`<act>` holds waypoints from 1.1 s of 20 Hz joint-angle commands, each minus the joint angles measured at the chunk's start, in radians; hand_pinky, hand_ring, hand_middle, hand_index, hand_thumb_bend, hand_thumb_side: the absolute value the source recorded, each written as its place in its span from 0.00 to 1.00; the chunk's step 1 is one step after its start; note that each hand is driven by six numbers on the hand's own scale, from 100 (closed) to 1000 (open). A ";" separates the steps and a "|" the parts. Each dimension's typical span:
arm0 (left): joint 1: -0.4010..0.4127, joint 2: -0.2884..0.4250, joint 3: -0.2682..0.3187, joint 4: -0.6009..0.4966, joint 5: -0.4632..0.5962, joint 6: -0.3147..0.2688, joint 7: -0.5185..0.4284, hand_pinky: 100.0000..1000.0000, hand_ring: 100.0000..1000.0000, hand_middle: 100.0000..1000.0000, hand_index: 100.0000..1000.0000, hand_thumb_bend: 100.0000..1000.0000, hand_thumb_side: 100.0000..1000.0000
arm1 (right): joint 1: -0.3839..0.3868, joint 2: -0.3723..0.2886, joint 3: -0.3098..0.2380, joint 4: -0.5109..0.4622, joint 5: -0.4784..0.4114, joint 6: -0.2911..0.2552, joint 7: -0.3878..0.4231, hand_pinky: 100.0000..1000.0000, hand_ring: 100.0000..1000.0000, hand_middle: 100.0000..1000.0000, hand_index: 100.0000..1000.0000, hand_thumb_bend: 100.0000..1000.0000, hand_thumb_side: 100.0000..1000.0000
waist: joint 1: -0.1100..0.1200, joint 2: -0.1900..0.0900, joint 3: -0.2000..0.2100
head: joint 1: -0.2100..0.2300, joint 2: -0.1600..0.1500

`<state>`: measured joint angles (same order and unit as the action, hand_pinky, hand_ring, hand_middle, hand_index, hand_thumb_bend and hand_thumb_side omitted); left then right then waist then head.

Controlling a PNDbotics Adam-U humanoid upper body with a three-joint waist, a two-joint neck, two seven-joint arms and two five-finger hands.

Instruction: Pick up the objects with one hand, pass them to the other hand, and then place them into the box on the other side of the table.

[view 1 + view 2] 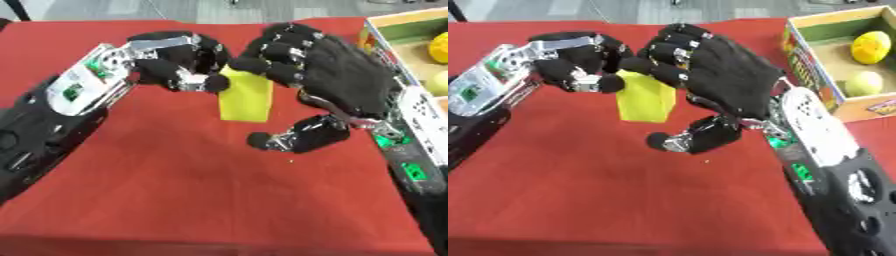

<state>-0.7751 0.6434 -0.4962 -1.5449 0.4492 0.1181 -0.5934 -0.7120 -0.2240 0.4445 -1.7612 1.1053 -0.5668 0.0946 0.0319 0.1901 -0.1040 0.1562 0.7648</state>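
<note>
The left arm comes in from the near left over the red tablecloth (201, 200), and at its end the left hand (171, 60) is curled round the top left part of a yellow block (245, 97), its thumb tip pressed on the block's left face and its fingers wrapped over the upper corner, so this hand is grasping the block. The block hangs between the two hands above the middle of the table; its lower part shows bare below the fingers, and whether its bottom edge touches the cloth I cannot tell. Just right of it, the right hand (728, 75) reaches in from the near right with its back toward the camera; its fingers bend over the block's top right edge and touch it there, while its thumb (693, 139) sticks out to the left below and near the block's lower right corner, apart from it. Whether the right hand has truly closed on the block is not clear from either view. Farther right, at the far right edge of the table, stands an open cardboard box (796, 55) with a green inner wall, and inside it lie a yellow fruit (871, 47) at the far side and a paler yellow-green fruit (864, 82) nearer.
</note>
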 commanded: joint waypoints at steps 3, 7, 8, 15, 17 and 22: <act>-0.023 0.006 0.007 -0.019 0.013 0.005 0.005 0.65 0.46 0.40 0.52 0.00 0.32 | -0.011 0.005 -0.002 -0.001 0.001 0.034 -0.035 0.78 0.70 0.53 0.79 0.33 0.34 | 0.007 -0.043 0.001 | 0.001 0.005; -0.022 0.003 0.006 -0.020 0.014 0.011 0.002 0.65 0.47 0.41 0.52 0.00 0.33 | -0.010 0.007 -0.003 0.000 -0.009 0.075 -0.096 0.75 0.65 0.46 0.71 0.16 0.20 | 0.007 -0.043 0.001 | 0.002 0.005; -0.023 0.003 0.006 -0.021 0.013 0.011 0.001 0.65 0.47 0.41 0.53 0.03 0.36 | -0.010 0.007 -0.003 0.000 -0.010 0.085 -0.113 0.75 0.64 0.45 0.70 0.19 0.17 | 0.007 -0.043 0.001 | 0.002 0.005; -0.003 0.072 0.080 -0.032 -0.051 -0.074 -0.049 0.76 0.64 0.59 0.75 0.69 0.68 | -0.012 -0.005 -0.008 0.013 0.006 0.112 -0.167 0.75 0.63 0.44 0.70 0.17 0.15 | 0.008 -0.045 0.001 | 0.002 0.005; 0.021 0.113 0.144 -0.024 -0.121 -0.136 -0.052 0.79 0.69 0.64 0.79 0.80 0.75 | -0.006 -0.011 -0.019 0.021 0.013 0.120 -0.170 0.75 0.64 0.45 0.69 0.16 0.15 | 0.009 -0.045 0.001 | 0.002 0.005; 0.117 0.173 0.316 0.033 -0.243 -0.228 0.051 0.80 0.71 0.68 0.81 0.88 0.84 | 0.018 -0.041 -0.085 0.053 0.045 0.175 -0.192 0.75 0.64 0.44 0.69 0.15 0.14 | 0.012 -0.046 0.001 | 0.000 0.005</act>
<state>-0.6477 0.7701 -0.2316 -1.5147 0.2314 -0.0904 -0.5675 -0.6813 -0.2442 0.3828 -1.7058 1.1395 -0.4051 -0.0898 0.0319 0.1851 -0.1037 0.1564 0.7649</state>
